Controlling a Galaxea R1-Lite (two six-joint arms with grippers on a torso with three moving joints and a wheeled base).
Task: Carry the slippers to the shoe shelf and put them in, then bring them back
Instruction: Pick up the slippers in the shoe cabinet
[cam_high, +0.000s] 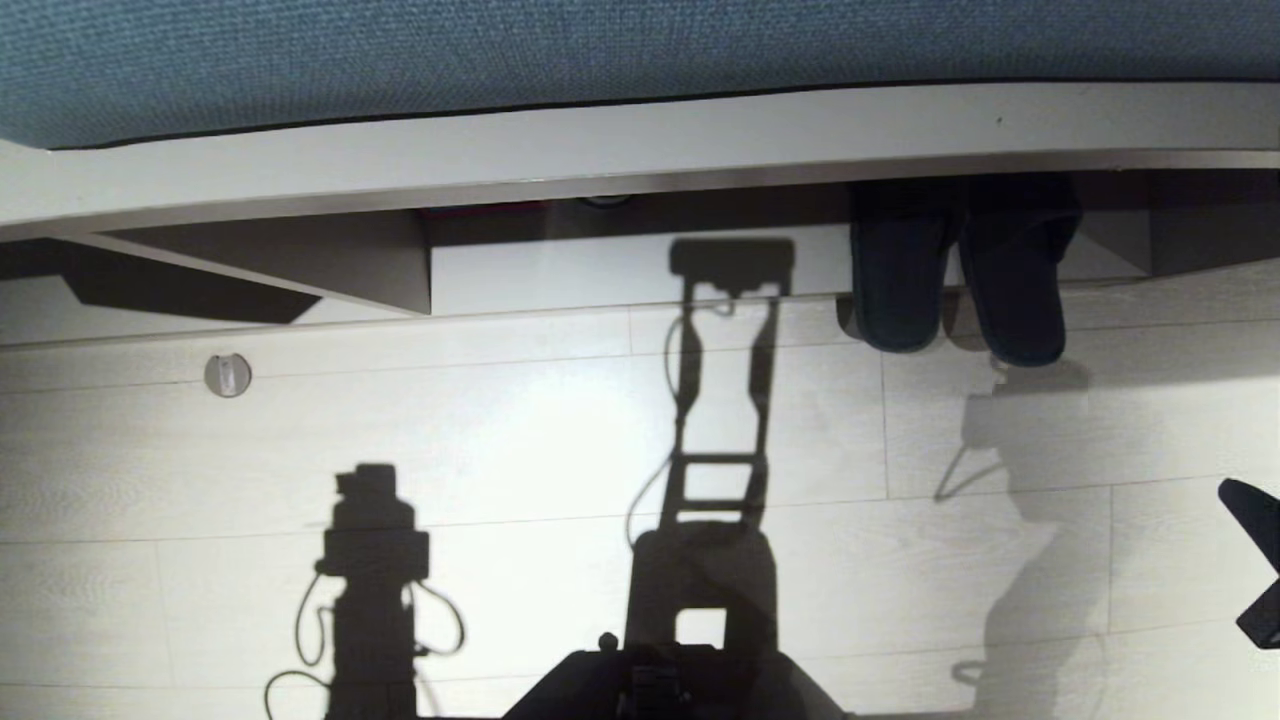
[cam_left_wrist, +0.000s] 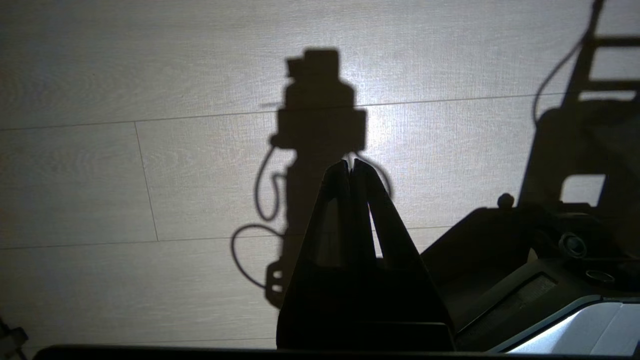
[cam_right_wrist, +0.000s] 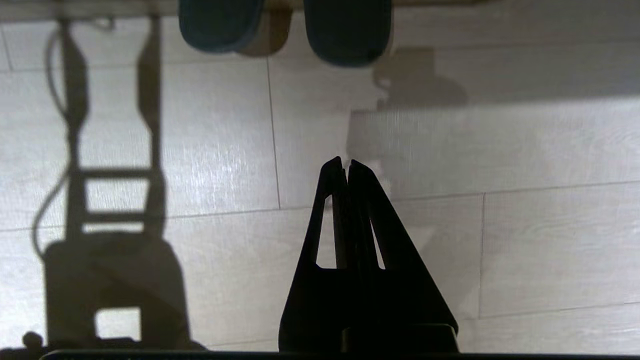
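The slippers, a dark navy pair, lie side by side at the right end of the shoe shelf (cam_high: 560, 275). The left slipper (cam_high: 900, 290) and the right slipper (cam_high: 1015, 295) have their fronts under the shelf's top board and their ends out on the floor. In the right wrist view their rounded ends (cam_right_wrist: 220, 25) (cam_right_wrist: 347, 32) show well ahead of my right gripper (cam_right_wrist: 346, 161), which is shut and empty above the floor. A dark part of my right arm (cam_high: 1258, 560) enters at the head view's right edge. My left gripper (cam_left_wrist: 350, 162) hangs shut and empty over bare floor.
The blue cushion (cam_high: 500, 50) tops the bench above the shelf. A slanted wooden support (cam_high: 330, 265) stands in the shelf's left part. A small round metal fitting (cam_high: 227, 375) sits on the pale plank floor. My base (cam_high: 660, 685) shows at the bottom edge.
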